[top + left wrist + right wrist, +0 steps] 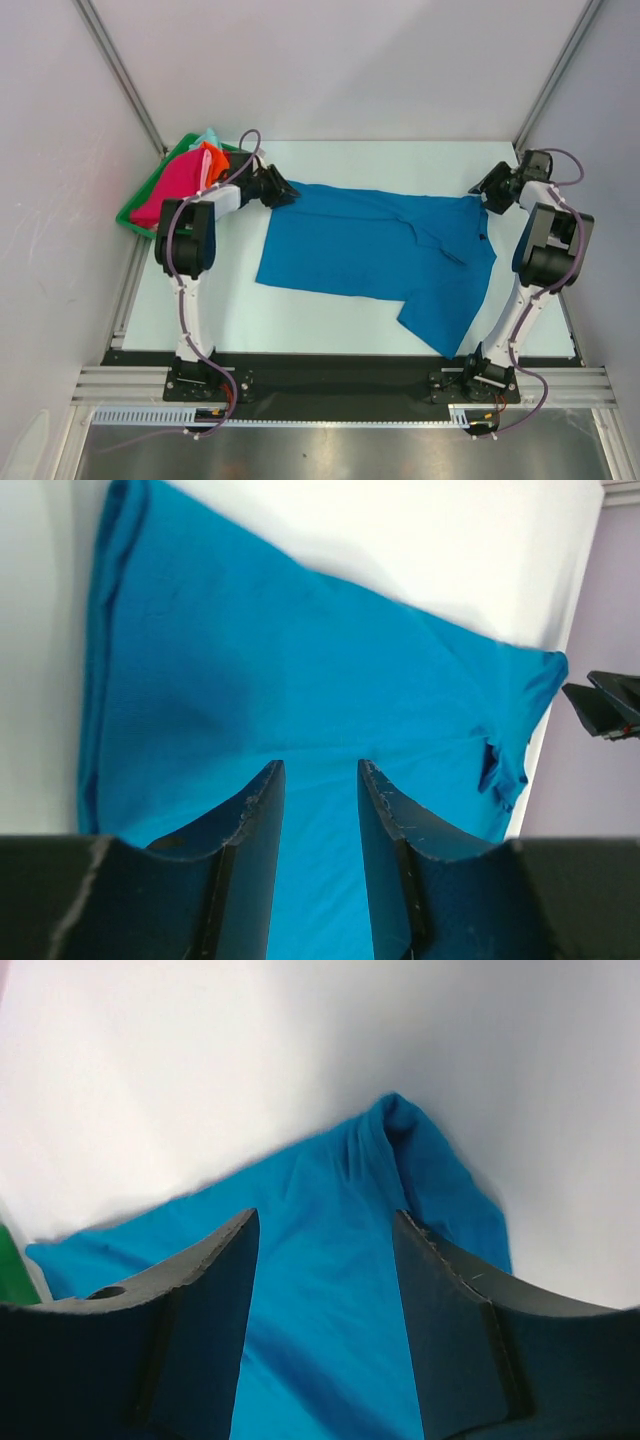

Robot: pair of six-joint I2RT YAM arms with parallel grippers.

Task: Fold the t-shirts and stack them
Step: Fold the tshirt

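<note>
A large bright blue t-shirt [370,250] lies spread across the white table, one sleeve pointing toward the near right. My left gripper [285,193] hovers at its far left corner. In the left wrist view the left gripper [320,765] is open, with flat blue cloth [300,680] showing through the gap. My right gripper [487,195] sits at the shirt's far right corner. Its wrist view shows the right gripper [325,1215] open, jaws wide apart above the blue cloth [340,1290]. Magenta [180,180], orange [213,157] and mint [208,137] t-shirts are piled at the far left.
The piled shirts rest in a green plastic tray [135,215] at the table's far left corner, just behind my left arm. Pale walls and metal frame posts enclose the table on three sides. A black strip with the arm bases runs along the near edge.
</note>
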